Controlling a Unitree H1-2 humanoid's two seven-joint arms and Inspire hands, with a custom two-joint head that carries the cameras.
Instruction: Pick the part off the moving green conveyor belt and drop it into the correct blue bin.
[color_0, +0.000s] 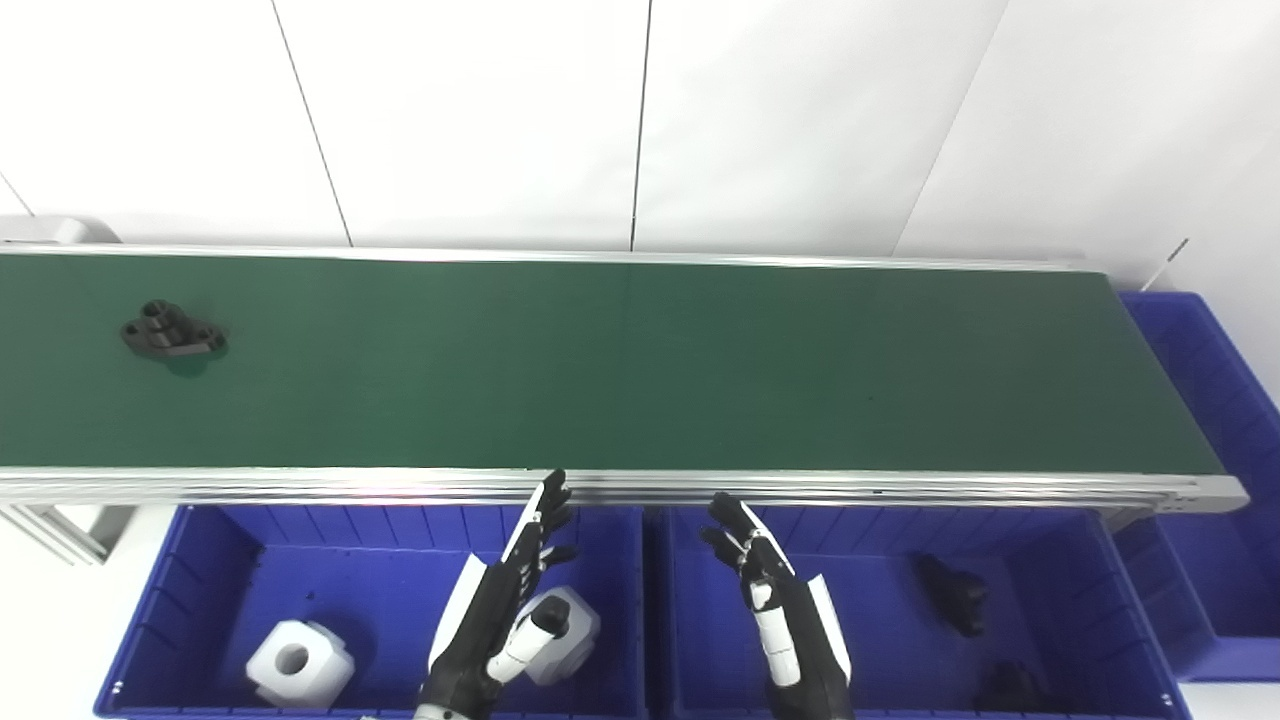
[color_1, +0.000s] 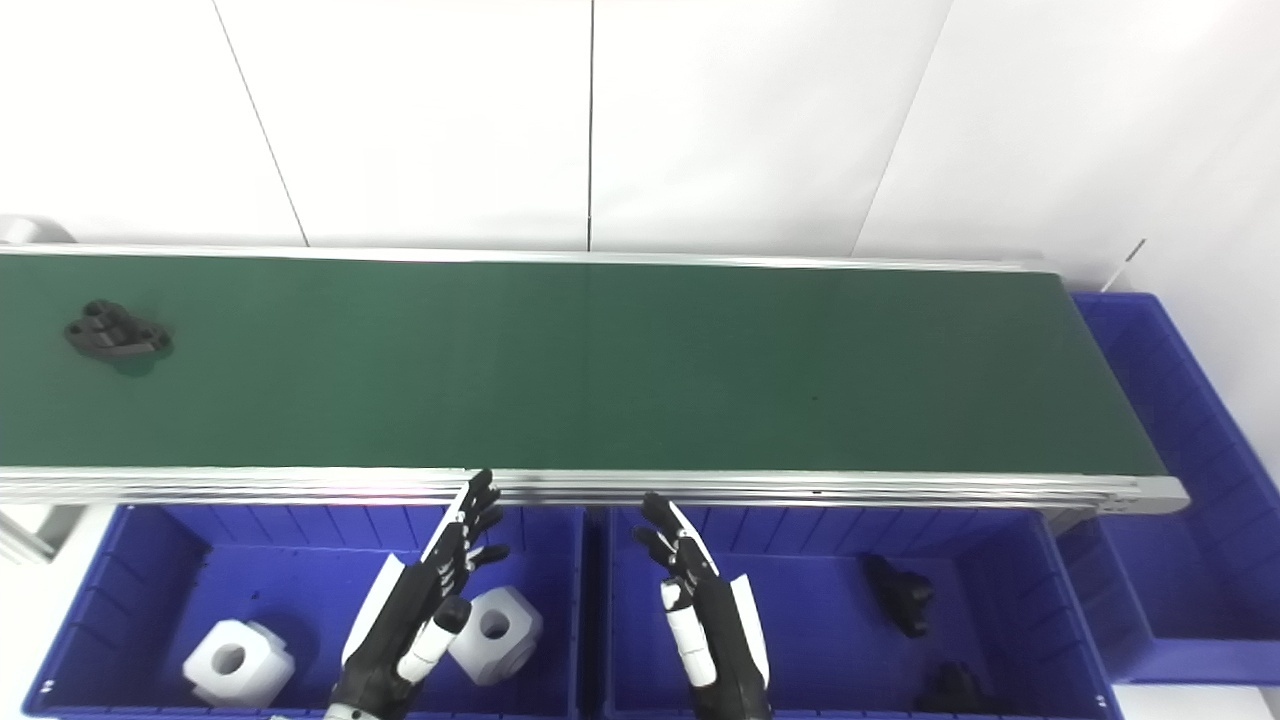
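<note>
A black part (color_0: 172, 331) with round holes lies at the far left of the green conveyor belt (color_0: 640, 360). Two blue bins stand in front of the belt. The left bin (color_0: 215, 560) holds two white parts (color_0: 299, 662) (color_1: 497, 629). The right bin (color_0: 880, 610) holds two black parts (color_0: 955, 592). My left hand (color_0: 505, 600) hovers open over the left bin, fingers stretched toward the belt's near rail. My right hand (color_0: 775, 600) hovers open over the right bin. Both are empty and far from the part on the belt.
The belt's aluminium near rail (color_0: 640, 487) runs just ahead of my fingertips. A third blue bin (color_0: 1215, 400) stands past the belt's right end. A white panelled wall (color_0: 640, 120) rises behind the belt.
</note>
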